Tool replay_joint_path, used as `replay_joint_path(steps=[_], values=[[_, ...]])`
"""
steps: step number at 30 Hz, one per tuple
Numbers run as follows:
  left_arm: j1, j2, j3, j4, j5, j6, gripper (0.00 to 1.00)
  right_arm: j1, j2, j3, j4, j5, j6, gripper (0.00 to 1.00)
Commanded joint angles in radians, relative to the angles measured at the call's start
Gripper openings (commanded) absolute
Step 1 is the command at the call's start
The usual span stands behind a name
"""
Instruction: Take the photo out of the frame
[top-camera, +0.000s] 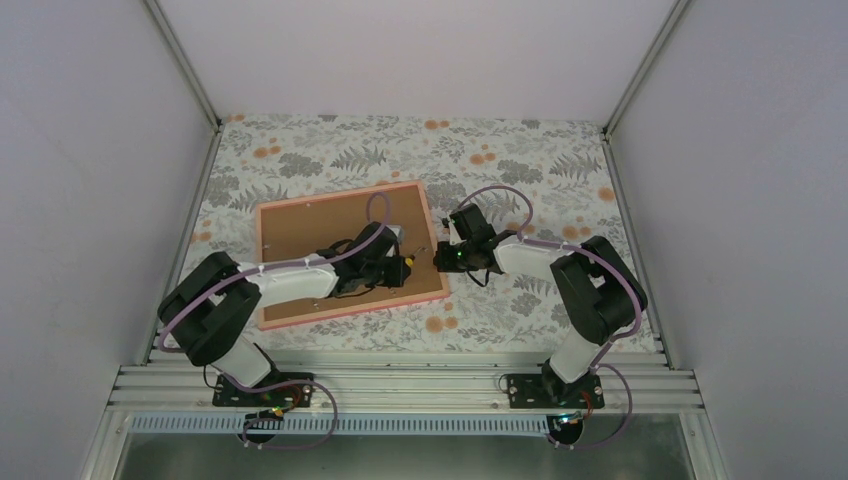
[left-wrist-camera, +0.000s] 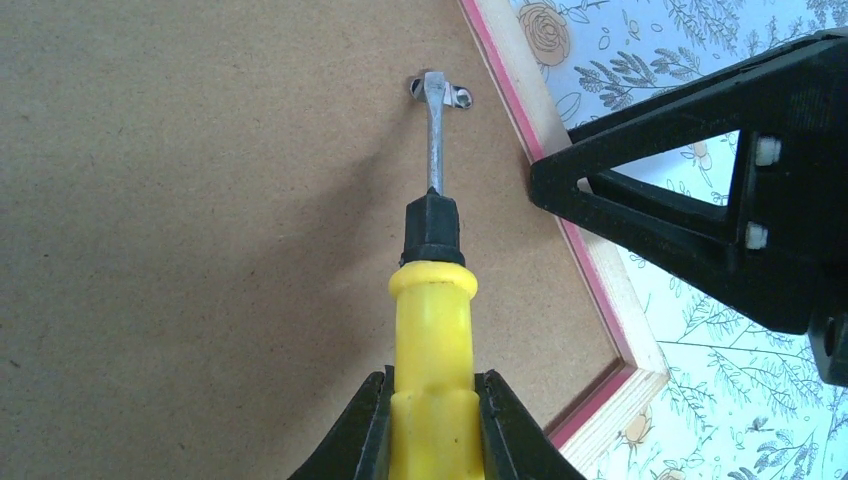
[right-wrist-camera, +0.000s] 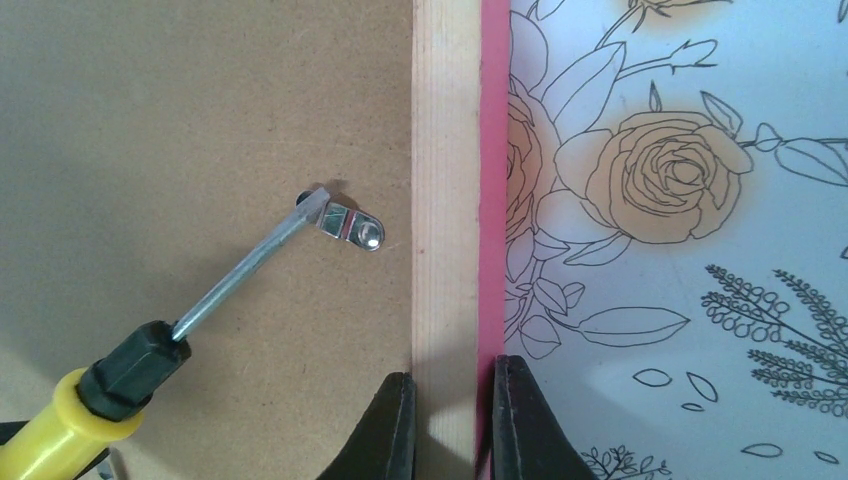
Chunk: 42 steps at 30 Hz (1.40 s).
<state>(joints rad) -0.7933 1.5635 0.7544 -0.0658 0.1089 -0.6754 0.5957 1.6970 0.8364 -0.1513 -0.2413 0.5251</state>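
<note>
Photo is what I want, but I cannot see it. I think it is hiding under the brown backing board (top-camera: 305, 240), inside the frame (top-camera: 338, 197). That pink frame lies face down on the flowery tabletop (top-camera: 520, 160), a bit left of the middle and a little crooked to the table's edges.

My left gripper (left-wrist-camera: 435, 415) is pinching the yellow handle of a screwdriver (left-wrist-camera: 433, 300), with a finger tight on each side. The metal shaft points straight away from the jaws at a small shiny clip (right-wrist-camera: 350, 225). The flat tip touches the end of the clip that is farthest from the frame's rim. The clip sits on the board just beside the frame's right side, nearer the near corner than the far one. Its long way points across at that rim.

My right gripper (right-wrist-camera: 455, 420) is just past the clip. Its jaws look squeezed on the rim, one finger on the board side and one on the cloth side. I think it is there to stop the frame sliding.

So this job is for the left arm. I think the tip must push the clip's end sideways so it swings. If the tip slips off, it may scratch the board.
</note>
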Motion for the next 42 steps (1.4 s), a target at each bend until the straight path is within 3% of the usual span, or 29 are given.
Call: replay_joint_path(steps=[1, 19, 42], values=[[-0.002, -0.034, -0.023, -0.046, 0.002, -0.021, 0.02, 0.023, 0.015, -0.022, -0.024, -0.014, 0.008, 0.04], [-0.001, -0.181, -0.052, -0.078, -0.074, -0.031, 0.02, -0.022, -0.017, -0.028, -0.037, 0.040, 0.031, 0.04], [0.057, -0.299, -0.097, -0.116, -0.101, -0.029, 0.02, -0.304, -0.209, -0.189, -0.014, 0.107, 0.135, 0.04]])
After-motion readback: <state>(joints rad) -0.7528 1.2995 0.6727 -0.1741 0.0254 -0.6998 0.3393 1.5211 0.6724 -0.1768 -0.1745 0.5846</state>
